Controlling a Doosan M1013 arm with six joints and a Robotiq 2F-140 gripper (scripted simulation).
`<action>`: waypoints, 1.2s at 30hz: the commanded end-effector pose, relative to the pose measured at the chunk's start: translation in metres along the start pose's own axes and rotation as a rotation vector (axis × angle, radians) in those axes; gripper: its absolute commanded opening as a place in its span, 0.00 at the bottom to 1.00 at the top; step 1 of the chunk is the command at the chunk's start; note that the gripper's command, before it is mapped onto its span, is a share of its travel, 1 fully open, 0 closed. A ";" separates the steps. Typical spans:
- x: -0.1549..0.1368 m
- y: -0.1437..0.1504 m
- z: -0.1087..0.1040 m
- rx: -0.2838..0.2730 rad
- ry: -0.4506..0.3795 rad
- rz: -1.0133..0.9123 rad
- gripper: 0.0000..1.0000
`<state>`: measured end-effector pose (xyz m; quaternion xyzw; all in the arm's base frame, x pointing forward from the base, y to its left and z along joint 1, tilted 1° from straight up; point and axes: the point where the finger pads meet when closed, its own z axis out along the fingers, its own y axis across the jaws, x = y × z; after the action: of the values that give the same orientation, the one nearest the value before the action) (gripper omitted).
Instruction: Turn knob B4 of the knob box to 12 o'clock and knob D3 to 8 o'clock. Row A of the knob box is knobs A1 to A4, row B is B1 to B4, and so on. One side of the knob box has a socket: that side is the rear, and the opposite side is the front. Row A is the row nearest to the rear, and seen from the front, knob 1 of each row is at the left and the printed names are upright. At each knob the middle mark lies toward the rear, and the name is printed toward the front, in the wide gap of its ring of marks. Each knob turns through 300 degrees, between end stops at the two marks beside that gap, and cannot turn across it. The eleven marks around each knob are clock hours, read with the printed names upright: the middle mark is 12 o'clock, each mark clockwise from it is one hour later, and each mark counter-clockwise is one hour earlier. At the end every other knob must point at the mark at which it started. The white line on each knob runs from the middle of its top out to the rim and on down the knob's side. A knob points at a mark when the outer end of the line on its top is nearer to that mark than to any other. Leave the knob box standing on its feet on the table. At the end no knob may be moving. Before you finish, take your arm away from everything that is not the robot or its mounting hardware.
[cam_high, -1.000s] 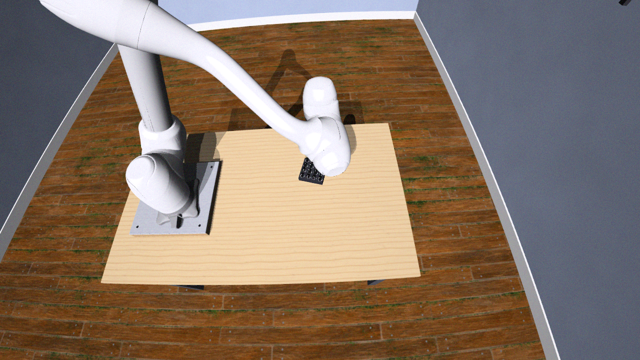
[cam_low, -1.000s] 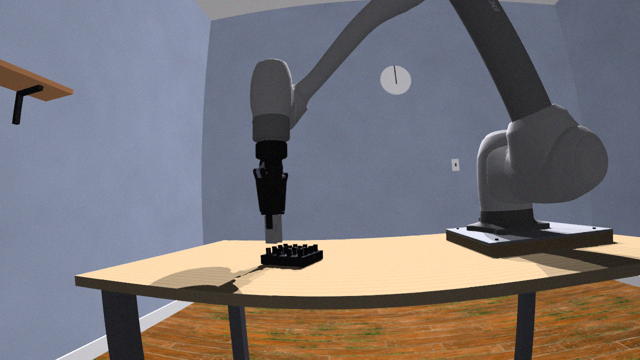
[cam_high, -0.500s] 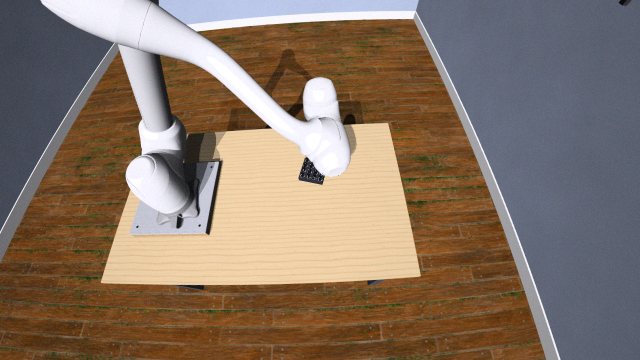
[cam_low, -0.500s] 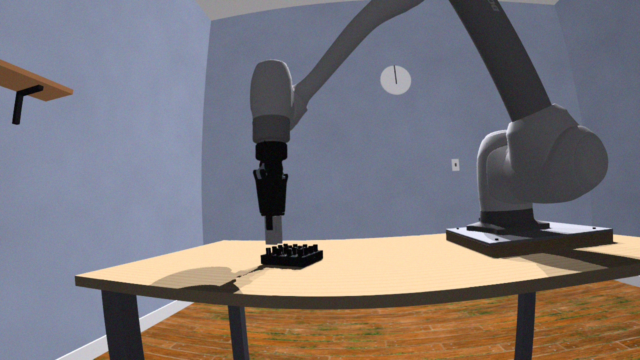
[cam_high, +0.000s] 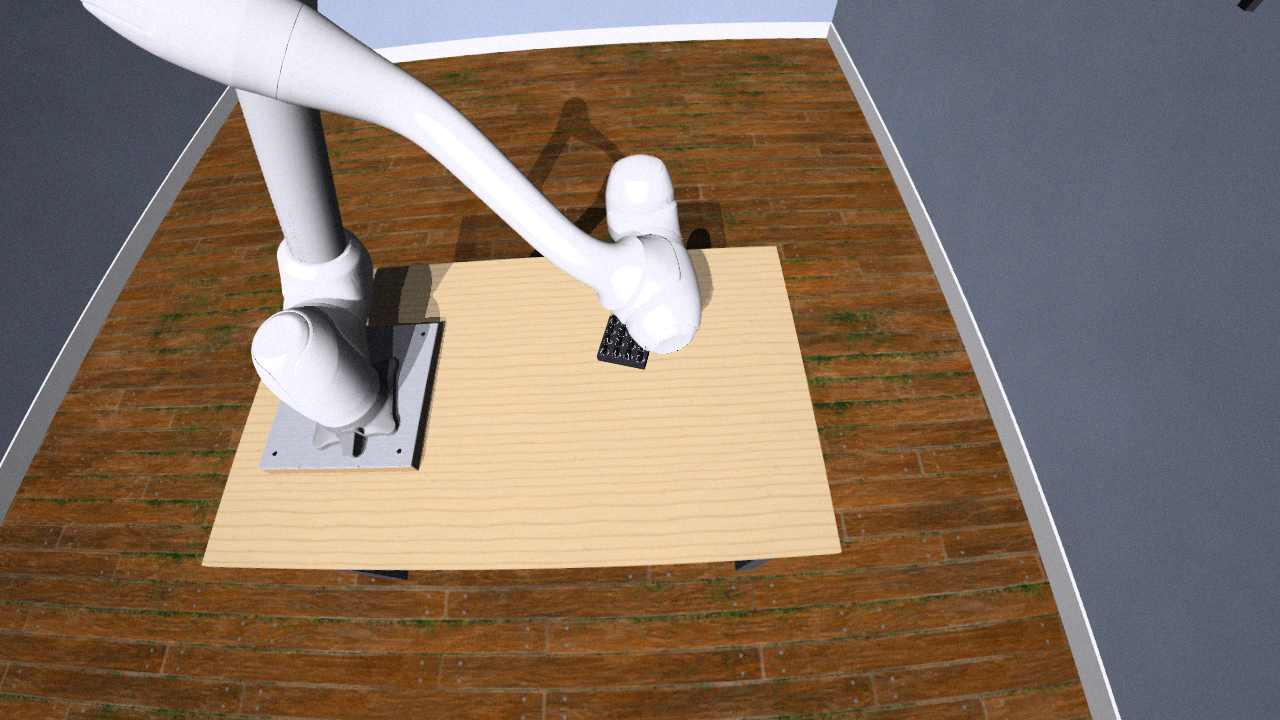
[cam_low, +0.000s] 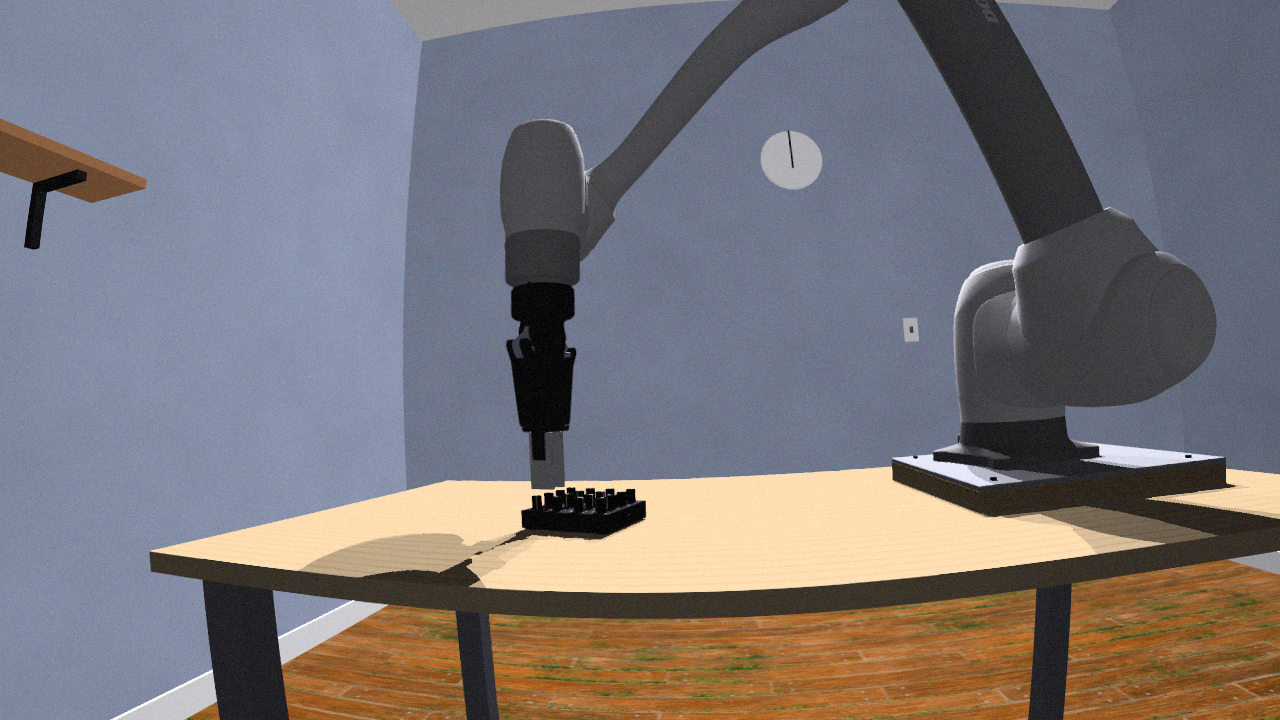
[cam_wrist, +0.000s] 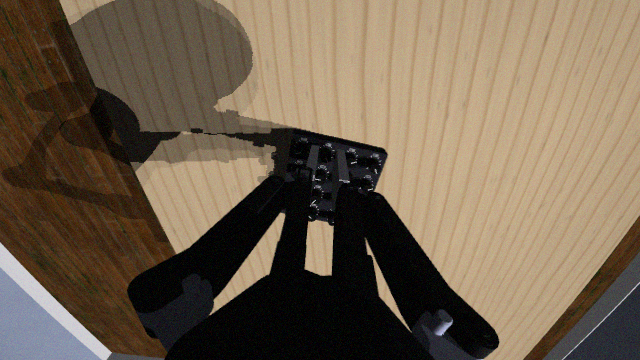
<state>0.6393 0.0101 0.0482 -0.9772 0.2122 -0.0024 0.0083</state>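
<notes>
The black knob box (cam_high: 622, 362) (cam_low: 581, 522) (cam_wrist: 350, 145) stands flat on the table, with rows of black knobs bearing small white lines. My gripper (cam_low: 547, 484) (cam_wrist: 325, 159) points down with its fingers a narrow gap apart, open and gripping nothing. In the exterior view its tips appear just above the knob tops at the left part of the box. In the wrist view knobs show through the gap, and the fingers hide several others. Names and marks are too small to read, so I cannot tell which knobs are B4 and D3. The arm hides the gripper in the top view.
The wooden table (cam_high: 537, 447) (cam_low: 760, 537) (cam_wrist: 475, 125) bears the arm's base plate (cam_high: 407, 394) (cam_low: 1109, 470). The white forearm (cam_high: 501, 192) reaches over from the base. A shelf (cam_low: 71, 161) is on the wall at the left in the exterior view. Arm shadows fall beside the box.
</notes>
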 end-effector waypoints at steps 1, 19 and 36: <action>0.000 0.000 0.000 0.000 0.000 0.000 0.12; 0.000 0.000 0.000 0.000 0.000 0.000 0.12; 0.000 0.000 0.010 0.000 0.000 0.000 0.12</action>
<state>0.6393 0.0102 0.0394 -0.9772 0.2122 -0.0024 0.0083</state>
